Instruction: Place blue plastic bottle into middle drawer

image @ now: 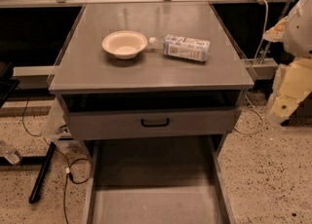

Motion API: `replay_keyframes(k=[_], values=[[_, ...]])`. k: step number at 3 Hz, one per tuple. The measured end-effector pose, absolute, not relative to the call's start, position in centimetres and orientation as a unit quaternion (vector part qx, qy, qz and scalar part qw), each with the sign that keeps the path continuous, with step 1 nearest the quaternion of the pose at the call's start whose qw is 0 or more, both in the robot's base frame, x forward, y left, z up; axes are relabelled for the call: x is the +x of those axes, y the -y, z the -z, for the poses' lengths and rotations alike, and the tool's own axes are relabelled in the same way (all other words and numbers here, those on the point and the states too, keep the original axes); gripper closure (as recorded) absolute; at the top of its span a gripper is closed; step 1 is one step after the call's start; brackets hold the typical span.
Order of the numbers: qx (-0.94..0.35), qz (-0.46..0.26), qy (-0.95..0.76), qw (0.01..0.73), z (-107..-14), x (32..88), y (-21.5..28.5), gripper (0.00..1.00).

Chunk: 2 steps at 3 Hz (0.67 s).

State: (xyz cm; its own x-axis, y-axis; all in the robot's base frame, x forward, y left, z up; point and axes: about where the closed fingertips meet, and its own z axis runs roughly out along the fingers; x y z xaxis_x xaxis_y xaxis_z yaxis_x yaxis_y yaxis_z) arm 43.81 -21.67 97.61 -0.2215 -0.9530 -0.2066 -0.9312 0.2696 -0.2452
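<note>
Lying on its side on the cabinet top, the blue plastic bottle sat just beside a cream bowl | middle drawer stood pulled out below a handled drawer front | gripper at the right edge — well apart from the bottle, its jaws fully open.

Bottle lies right of bowl, end effector rightmost.

One bowl and one blue plastic bottle lie on the single worktop. Below the worktop are two drawers: one drawer front with one black handle, and one open middle drawer. One hand hangs right of the worktop.
</note>
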Motion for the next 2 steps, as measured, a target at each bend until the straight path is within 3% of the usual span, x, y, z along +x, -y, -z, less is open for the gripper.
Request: replay_keyframes(k=[2], values=[[-0.607, 0.042, -0.775, 0.169, -98.12, 44.64, 21.0, 0.0]])
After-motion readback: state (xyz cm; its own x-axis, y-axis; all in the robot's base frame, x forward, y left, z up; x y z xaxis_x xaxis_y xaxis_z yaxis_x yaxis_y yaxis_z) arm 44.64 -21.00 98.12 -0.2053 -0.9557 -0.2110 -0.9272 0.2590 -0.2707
